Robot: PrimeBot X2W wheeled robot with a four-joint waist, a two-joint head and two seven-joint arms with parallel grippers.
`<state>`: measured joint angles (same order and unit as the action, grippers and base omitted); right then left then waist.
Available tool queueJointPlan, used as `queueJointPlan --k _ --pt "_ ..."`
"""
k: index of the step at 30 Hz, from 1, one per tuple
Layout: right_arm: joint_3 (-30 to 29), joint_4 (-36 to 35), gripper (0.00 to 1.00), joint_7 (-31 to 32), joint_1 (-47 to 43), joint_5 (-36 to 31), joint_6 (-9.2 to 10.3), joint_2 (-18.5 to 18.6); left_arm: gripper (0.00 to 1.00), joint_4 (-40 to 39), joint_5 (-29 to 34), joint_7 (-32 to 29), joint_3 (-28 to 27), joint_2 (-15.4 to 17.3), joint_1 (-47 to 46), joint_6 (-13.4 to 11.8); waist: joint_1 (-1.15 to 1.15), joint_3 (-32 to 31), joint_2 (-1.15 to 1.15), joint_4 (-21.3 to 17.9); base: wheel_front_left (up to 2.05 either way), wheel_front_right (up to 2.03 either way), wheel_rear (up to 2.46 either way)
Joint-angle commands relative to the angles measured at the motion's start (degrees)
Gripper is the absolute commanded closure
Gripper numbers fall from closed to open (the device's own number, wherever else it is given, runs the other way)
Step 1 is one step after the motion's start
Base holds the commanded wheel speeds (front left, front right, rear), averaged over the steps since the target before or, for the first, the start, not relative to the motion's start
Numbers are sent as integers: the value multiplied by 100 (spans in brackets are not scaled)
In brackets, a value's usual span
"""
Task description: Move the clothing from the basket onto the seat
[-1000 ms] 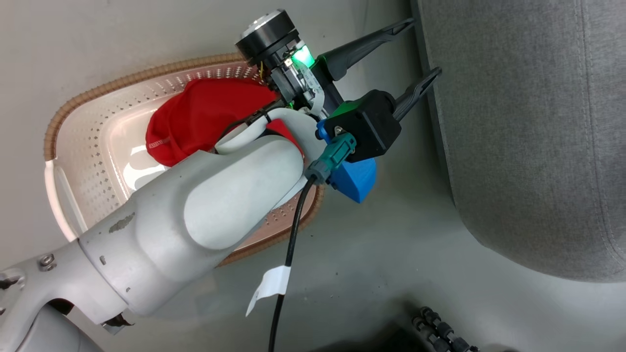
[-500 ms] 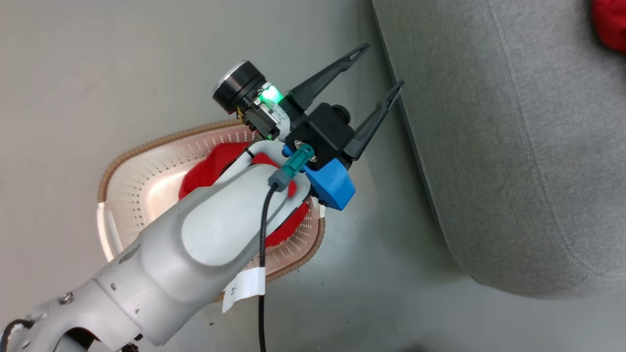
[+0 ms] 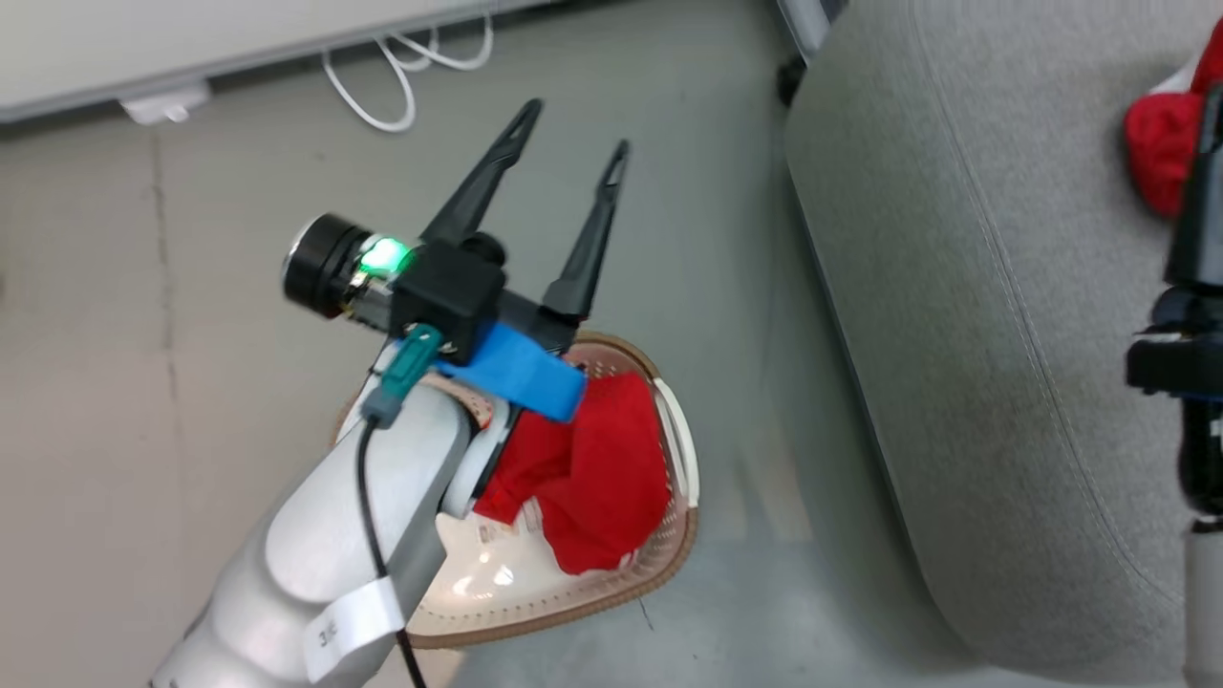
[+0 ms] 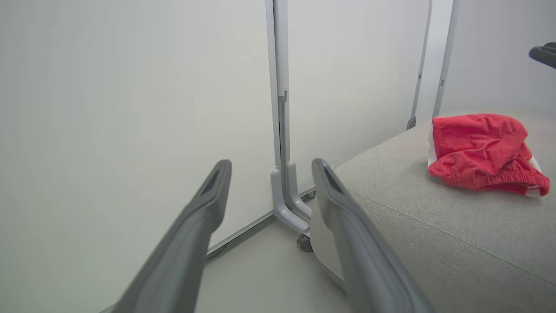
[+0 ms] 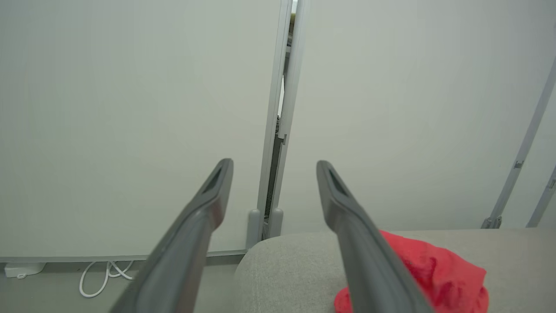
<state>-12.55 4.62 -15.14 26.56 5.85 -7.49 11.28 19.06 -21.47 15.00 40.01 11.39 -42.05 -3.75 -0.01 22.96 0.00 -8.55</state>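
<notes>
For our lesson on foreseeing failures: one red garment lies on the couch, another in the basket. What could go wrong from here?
1. The left gripper, jaws open, points away from the basket garment, which its forearm partly hides; a reach may miss.
2. Lifting it could drag the basket along.
3. The right gripper, near the couch garment, might snag it.

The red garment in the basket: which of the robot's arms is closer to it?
The left. The left arm hangs right over the basket, partly covering its red garment; the right arm is over the couch, by the other red garment.
</notes>
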Motion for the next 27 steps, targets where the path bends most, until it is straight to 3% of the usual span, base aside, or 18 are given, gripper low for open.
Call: queueJointPlan --k 1,17,27 --pt "212 -17 0 -1 -175 -21 -1 -22 0 -97 126 25 -346 -32 319 4 1 -414 0 319 0 0 0" --pt "998 138 0 -1 -918 28 -1 -298 0 -388 868 22 -2239 -431 1995 358 1 -1332 0 847 0 0 0" --pt "1014 68 0 -1 -1599 75 -1 -503 0 -538 1253 22 -2983 -653 2731 629 1 -1646 0 944 0 0 0"
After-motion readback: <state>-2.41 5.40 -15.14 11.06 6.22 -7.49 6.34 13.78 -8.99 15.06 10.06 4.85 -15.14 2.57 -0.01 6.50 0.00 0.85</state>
